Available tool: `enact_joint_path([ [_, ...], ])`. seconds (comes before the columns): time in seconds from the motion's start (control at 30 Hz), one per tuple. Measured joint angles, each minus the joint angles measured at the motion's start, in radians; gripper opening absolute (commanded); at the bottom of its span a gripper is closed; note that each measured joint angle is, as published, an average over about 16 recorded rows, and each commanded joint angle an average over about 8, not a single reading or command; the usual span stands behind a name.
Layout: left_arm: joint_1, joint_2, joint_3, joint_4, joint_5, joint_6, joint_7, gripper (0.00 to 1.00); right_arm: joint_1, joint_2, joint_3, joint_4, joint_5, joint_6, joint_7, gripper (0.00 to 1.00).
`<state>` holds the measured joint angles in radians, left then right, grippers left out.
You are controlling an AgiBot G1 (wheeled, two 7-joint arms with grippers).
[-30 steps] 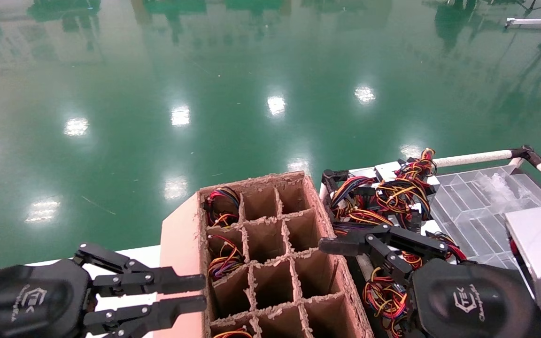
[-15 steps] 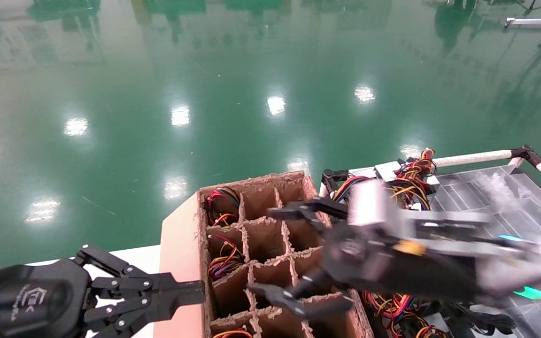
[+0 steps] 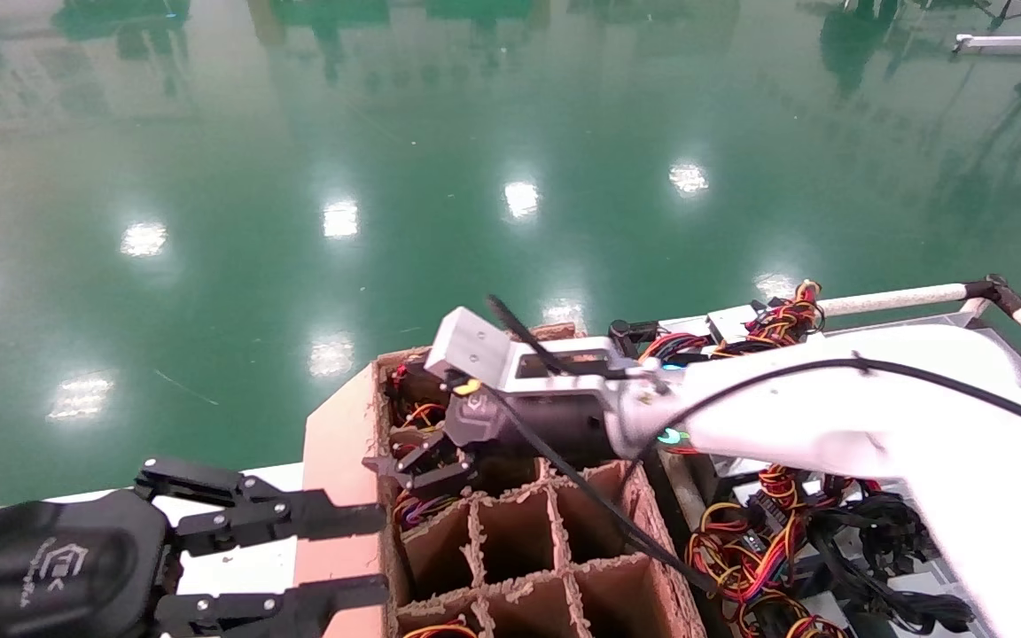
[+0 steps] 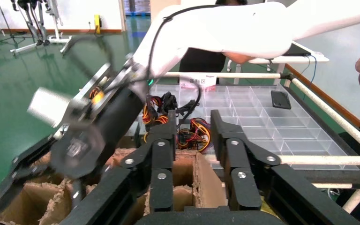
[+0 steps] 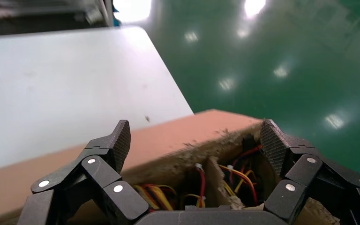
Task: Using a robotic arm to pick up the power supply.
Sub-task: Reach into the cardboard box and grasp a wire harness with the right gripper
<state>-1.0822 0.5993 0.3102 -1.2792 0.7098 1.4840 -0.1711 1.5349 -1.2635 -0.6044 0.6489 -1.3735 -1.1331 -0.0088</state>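
With its fingers spread and empty, the right claw [image 3: 413,465] should drop straight into the wire-filled cell of the cardboard box [image 3: 519,532]; the left claw [image 3: 369,554] hangs slightly open beside the box.

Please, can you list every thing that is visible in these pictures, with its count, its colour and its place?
cardboard box: one, brown, with a grid of compartments, in front of the robot.
wire bundles in box: a few, red, yellow and black, in the compartments on the box's left side.
wire pile: one heap, red, yellow, blue and black, right of the box.
clear tray: one, transparent, divided, beyond the wire pile on the right.
white rail: white tubes with black joints, around the right area.
white table: one, left of the box.
floor: green, glossy, beyond everything.
right gripper: black, open, on a white arm, over the box's far-left compartments.
left gripper: black, slightly open, at the box's left wall.
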Motion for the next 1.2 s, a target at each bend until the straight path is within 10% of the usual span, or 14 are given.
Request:
enact_joint_path([
  [0.17, 0.0, 0.0, 0.0, 0.0, 0.0, 0.0, 0.0, 1.0, 0.046, -0.064, -0.026, -0.133, -0.021, 0.042, -0.068, 0.01],
  [0.93, 0.0, 0.0, 0.001, 0.0, -0.001, 0.0, 0.001, 1.0, 0.057, -0.106, -0.206, -0.222, 0.127, 0.266, -0.188, 0.0],
  [1.0, 0.0, 0.0, 0.001, 0.0, -0.001, -0.001, 0.001, 1.0, 0.054, -0.106, -0.226, -0.217, 0.146, 0.287, -0.191, 0.08],
  [1.2, 0.0, -0.001, 0.001, 0.0, -0.001, -0.001, 0.001, 1.0, 0.043, -0.106, -0.28, -0.202, 0.209, 0.355, -0.205, 0.81],
])
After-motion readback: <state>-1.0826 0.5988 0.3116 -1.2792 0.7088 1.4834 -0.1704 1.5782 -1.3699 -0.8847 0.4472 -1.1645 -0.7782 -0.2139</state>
